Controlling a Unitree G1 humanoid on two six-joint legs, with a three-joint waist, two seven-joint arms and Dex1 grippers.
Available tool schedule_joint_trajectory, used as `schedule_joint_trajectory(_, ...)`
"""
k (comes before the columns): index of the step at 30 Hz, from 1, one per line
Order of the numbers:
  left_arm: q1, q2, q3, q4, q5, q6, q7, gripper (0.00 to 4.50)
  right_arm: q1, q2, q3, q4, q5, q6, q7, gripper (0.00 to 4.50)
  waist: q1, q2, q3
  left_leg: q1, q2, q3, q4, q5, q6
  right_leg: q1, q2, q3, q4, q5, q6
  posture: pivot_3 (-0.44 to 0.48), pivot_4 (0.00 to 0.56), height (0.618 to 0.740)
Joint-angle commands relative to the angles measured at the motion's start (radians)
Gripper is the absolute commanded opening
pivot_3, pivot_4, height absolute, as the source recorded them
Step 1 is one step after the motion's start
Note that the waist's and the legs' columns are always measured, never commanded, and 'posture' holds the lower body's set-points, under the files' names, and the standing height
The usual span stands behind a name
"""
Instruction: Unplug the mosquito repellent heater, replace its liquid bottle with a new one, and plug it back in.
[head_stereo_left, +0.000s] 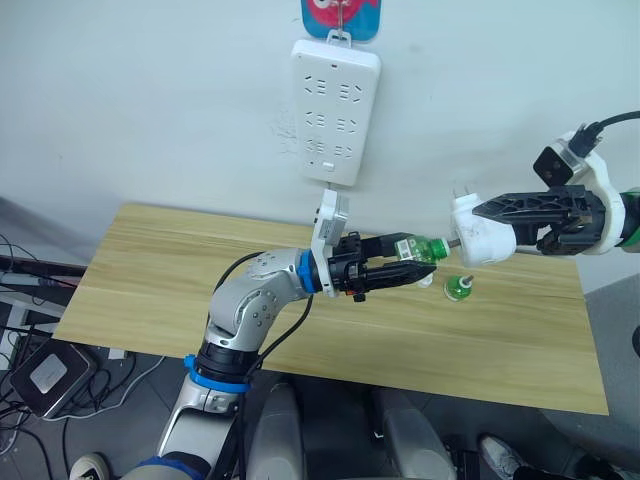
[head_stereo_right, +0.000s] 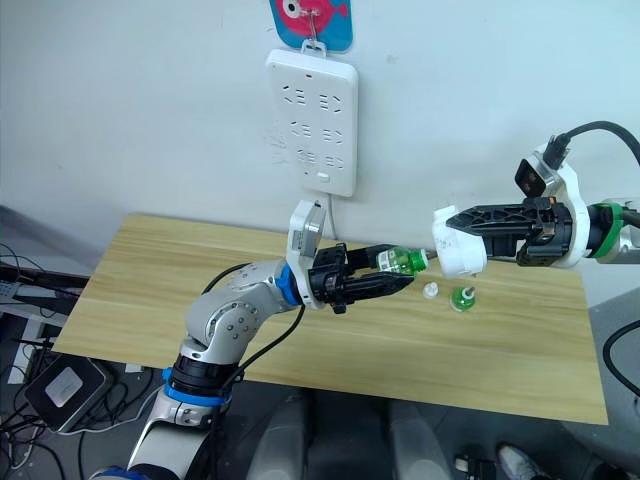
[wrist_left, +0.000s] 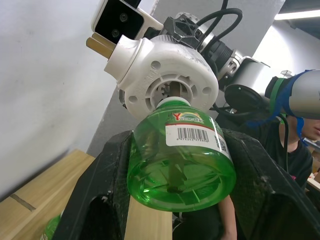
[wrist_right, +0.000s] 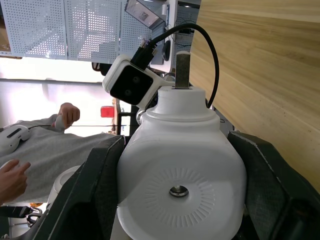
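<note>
Midway through the swap: mosquito repellent heater (head_stereo_left: 480, 232), unplugged from the power strip (head_stereo_left: 335, 98), is clamped in the right gripper (head_stereo_left: 487, 212) above the table (head_stereo_left: 150, 270). Left gripper (head_stereo_left: 420, 272) grips a green bottle (head_stereo_left: 418, 248), neck at the heater's socket. Another bottle (head_stereo_left: 458, 287) stands below. Seating and replugging remain.

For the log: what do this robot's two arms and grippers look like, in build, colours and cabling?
The left arm has silver-grey jointed shells with blue rings at the wrist and lower joint and a black cable looping beside it. The right arm ends in a white shell with a green band and black cables. Each wrist carries a small white-housed camera. The left gripper and right gripper each have two black ribbed fingers.
</note>
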Motion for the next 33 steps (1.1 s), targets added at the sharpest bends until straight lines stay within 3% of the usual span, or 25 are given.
schedule_joint_trajectory(1,-0.028,-0.028,-0.039,-0.039,-0.016,-0.002,-0.002,2.27,-0.01,0.001,-0.022,-0.068,0.035,0.011,0.004,2.92,0.0,0.0,0.0,0.0,0.0,0.0,0.0,0.0,0.0,0.0,0.0,0.0,0.0,0.0,0.0,-0.03,0.309,0.74)
schedule_joint_trajectory(14,-0.066,-0.096,0.001,0.014,0.02,-0.079,0.061,2.27,0.05,0.0,-0.054,-0.159,0.035,-0.003,0.02,2.92,0.001,0.0,0.0,0.0,0.0,0.0,0.001,0.0,0.0,0.0,0.0,0.0,0.001,0.0,0.0,-0.026,0.302,0.74)
schedule_joint_trajectory(33,-0.009,-0.019,-0.013,-0.083,-0.049,0.031,0.013,2.27,-0.074,-0.02,-0.022,0.014,-0.006,0.011,0.009,2.92,-0.001,0.0,0.0,0.0,0.0,0.0,0.006,0.0,0.0,0.0,0.0,0.0,0.005,0.0,0.001,-0.034,0.309,0.74)
